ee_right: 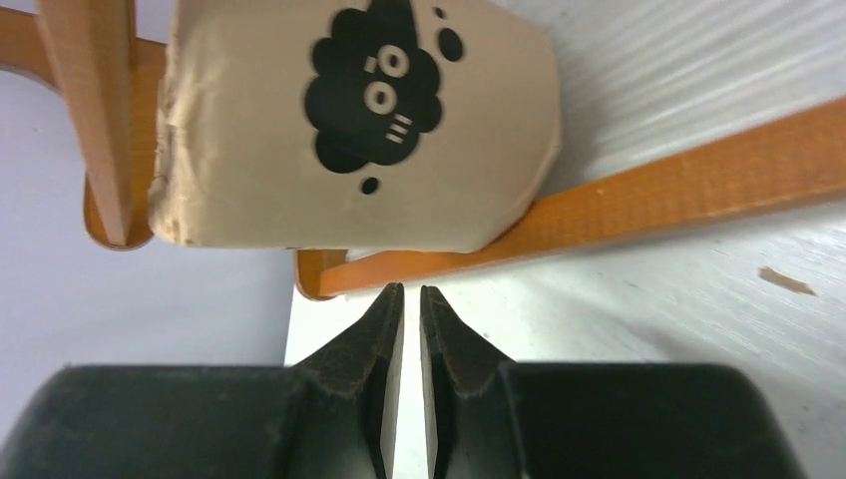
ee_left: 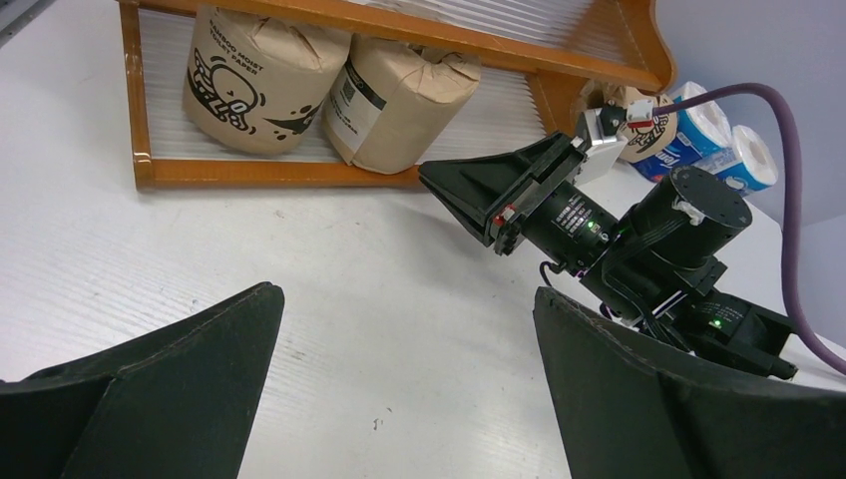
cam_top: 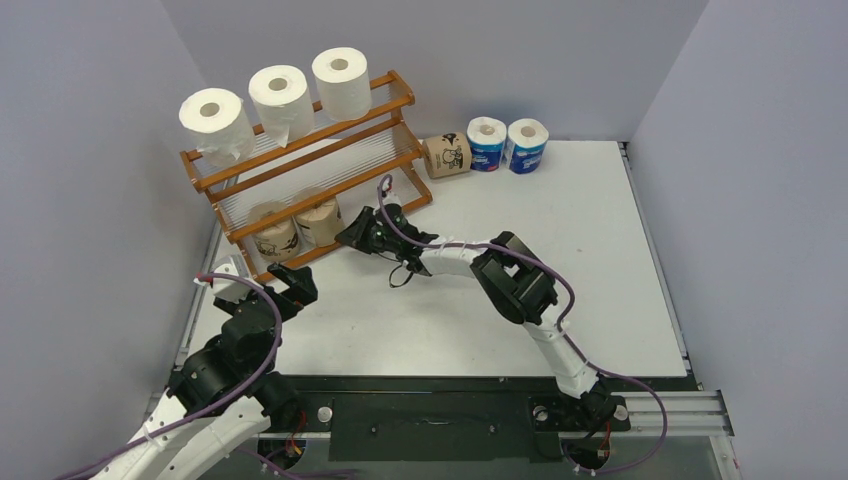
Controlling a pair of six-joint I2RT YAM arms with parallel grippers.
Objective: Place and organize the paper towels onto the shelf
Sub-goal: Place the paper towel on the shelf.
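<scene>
shelf: your orange-brown wooden three-tier rack stands at the back left of the white table.
top tier: three plain white paper-towel rolls sit upright in a row, and that row looks finished to me.
middle tier: nothing on it that i can see.
bottom tier: two brown-wrapped rolls with black print sit side by side toward the left end.
left on the table: the third brown-wrapped roll looks tipped on its side just by the rack's right end, and two blue-and-white wrapped rolls stand upright right beside it.
right claw: its fingers are pressed together with nothing between them. the tips are just in front of the bottom front rail, close under the nearer brown roll, and i see no contact.
left claw: spread wide and empty, raised well above bare table in front of the rack.
score: five of eight shelved and three to go, by my count.
next call: you'd probably swing the right arm across to the stray brown roll so it joins its mates. the blue pair looks a fair fit for the bare middle tier.
</scene>
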